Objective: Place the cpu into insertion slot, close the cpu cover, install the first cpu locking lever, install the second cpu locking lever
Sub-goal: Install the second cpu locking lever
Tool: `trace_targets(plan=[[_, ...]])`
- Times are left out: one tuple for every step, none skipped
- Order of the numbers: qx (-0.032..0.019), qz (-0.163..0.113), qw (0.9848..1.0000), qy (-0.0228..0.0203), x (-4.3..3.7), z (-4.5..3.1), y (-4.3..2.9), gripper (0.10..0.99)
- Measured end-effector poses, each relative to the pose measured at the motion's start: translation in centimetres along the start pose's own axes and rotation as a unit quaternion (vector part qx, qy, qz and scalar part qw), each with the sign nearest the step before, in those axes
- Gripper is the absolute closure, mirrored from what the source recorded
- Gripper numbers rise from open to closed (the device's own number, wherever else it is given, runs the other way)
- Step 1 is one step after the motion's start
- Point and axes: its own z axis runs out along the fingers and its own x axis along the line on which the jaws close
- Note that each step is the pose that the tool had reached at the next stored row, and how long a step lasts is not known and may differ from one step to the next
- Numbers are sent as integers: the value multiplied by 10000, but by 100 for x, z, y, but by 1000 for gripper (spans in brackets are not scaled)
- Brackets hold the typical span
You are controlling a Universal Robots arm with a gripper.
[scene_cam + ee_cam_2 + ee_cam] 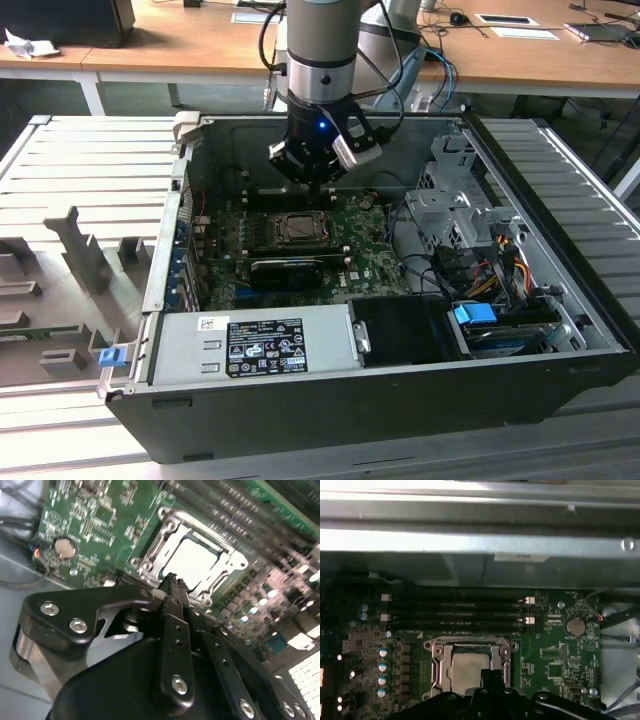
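- Gripper (172,580) poised just above the near edge of the insertion slot (470,667), fingers pressed together to a narrow point, nothing between them as far as the wrist views show.
- In the exterior view, gripper (318,185) hanging inside the open computer case (560,260), directly over the socket (300,228).
- Cpu (192,560) lying flat and square in the insertion slot, pale face up, seemingly seated; same plate in the first wrist view (467,667).
- Cpu cover (200,530) down around the cpu, silvery frame ringing the pale plate, centre hollow.
- Whether either locking lever is latched: cannot tell.
- Handling, as a judgement: cpu light, thin, rigid, smooth-faced and likely slippery; underside contacts and socket pins fragile, so best held only by opposite edges, never pressed on the face off-centre.
- Cover: thin sheet metal, stiff but springy on its hinge; best pushed at the free edge, away from the hinge.
- Risk: fingertip so near the frame could scrape the green circuit board (560,660) or its small parts.
- Case as container: motherboard on the floor, memory slots (455,615) beside the socket, a long black card (288,268) just on the near side of it, a grey power supply (250,345) along the near wall, drive cage and loose coloured cables (490,265) at the exterior view's right.
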Motion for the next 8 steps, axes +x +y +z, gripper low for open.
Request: trace_targets(plan=[[1,1,10000,0,3,-6,-89,980],[0,1,10000,1,3,-9,-164,980],[0,0,10000,5,4,-9,-194,980],[0,2,10000,21,5,-1,-233,980],[-3,-23,9999,101,11,76,-384,980],[-22,-22,9999,102,68,77,-488,980],[-26,-22,9999,102,203,78,-495,980],[-29,-22,9999,102,263,82,-496,980]])
